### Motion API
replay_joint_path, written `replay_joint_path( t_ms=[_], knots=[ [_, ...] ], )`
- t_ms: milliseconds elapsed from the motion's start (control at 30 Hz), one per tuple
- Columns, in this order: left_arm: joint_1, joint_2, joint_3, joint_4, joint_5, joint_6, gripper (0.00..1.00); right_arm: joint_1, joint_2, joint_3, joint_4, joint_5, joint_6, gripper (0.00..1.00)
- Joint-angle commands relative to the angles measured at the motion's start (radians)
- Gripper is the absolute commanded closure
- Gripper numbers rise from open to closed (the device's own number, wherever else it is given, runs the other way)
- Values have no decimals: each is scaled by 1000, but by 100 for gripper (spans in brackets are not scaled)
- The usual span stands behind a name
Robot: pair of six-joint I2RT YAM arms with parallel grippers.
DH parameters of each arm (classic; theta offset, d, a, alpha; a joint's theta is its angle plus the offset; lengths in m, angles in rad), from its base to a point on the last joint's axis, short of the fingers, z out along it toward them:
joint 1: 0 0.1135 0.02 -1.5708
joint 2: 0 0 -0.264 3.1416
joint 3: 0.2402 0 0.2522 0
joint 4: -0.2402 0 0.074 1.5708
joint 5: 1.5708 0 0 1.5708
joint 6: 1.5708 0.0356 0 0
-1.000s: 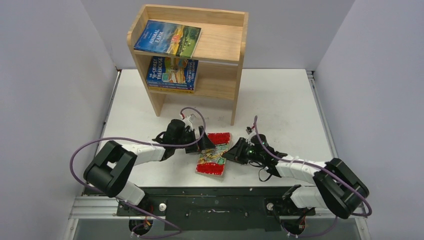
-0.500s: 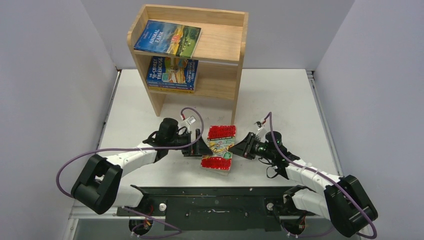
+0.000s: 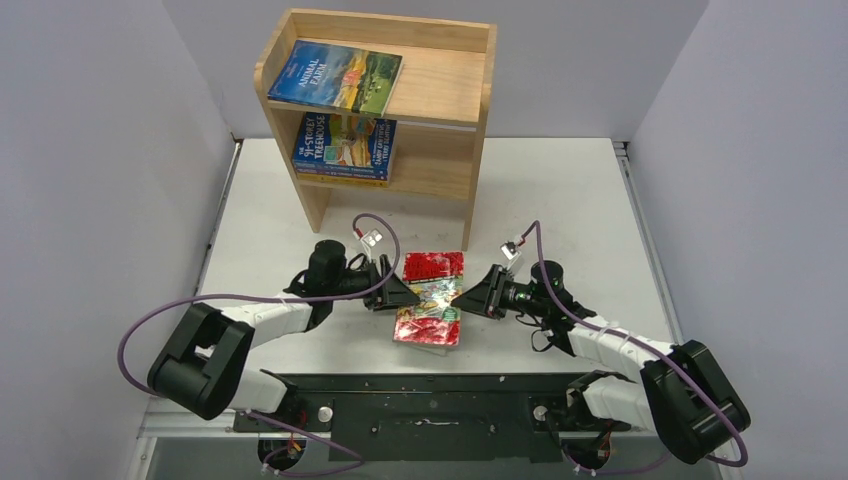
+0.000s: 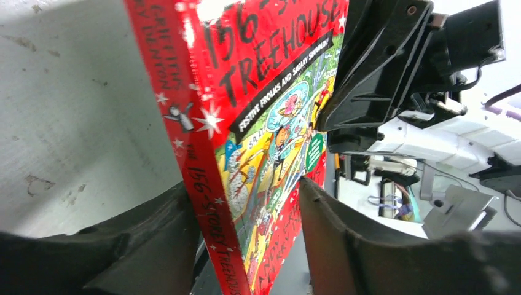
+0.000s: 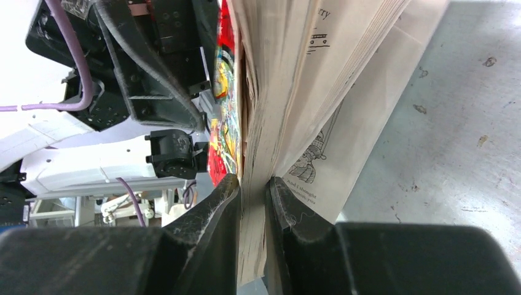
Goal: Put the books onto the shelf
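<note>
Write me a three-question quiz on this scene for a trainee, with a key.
1. True or false: Animal Farm lies on the rimmed top of the shelf.
2. Which is shut on the page edges of the red book? A. left tool B. right tool
3. Fill in: the red book's cover reads "156-Storey ____".
Key: 1 true; 2 B; 3 Treehouse.

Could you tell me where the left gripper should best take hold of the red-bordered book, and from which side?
Probably the spine edge of the red-bordered book, approached from its left by the left gripper. The spine is stiff and closed, whereas the opposite page edges fan loose where the right gripper pinches them.
</note>
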Motion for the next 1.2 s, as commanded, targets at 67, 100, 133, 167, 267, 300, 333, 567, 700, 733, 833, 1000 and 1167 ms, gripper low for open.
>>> replay_joint_path(
  t_ms=[67,100,133,167,267,300,333,567,700,733,833,1000,1167],
  knots=[
    [11,27,-1,264,36,-149,79,1,0,22,127,-38,18,95],
    [12,25,6,267,35,-155,87,2,-6,23,115,-36,15,95],
    [12,24,18,268,35,-160,94,1,-12,28,96,-31,8,95],
    [12,23,31,262,37,-162,100,0,-17,35,73,-27,-1,91],
    [20,-6,73,204,44,-160,100,0,-35,66,-45,-5,-55,14],
    [28,-39,86,167,46,-155,100,-3,-49,81,-119,17,-91,3],
    [36,-73,106,105,46,-140,100,-8,-68,114,-250,47,-135,7],
    [50,-333,524,-761,-21,297,100,-8,-281,438,-1001,760,-424,10],
    [52,-338,819,-1049,-131,432,100,-10,-414,521,-1057,1073,-433,10],
    [54,-326,878,-1068,-165,425,100,-11,-424,533,-1058,1106,-436,10],
    [61,-256,1058,-1033,-229,361,100,-11,-417,557,-1056,1137,-433,10],
    [63,-102,1375,-838,-283,188,100,-11,-395,545,-1035,1084,-400,10],
    [71,-27,1480,-660,-580,68,100,-11,-408,526,-1011,1051,-371,10]
  ],
)
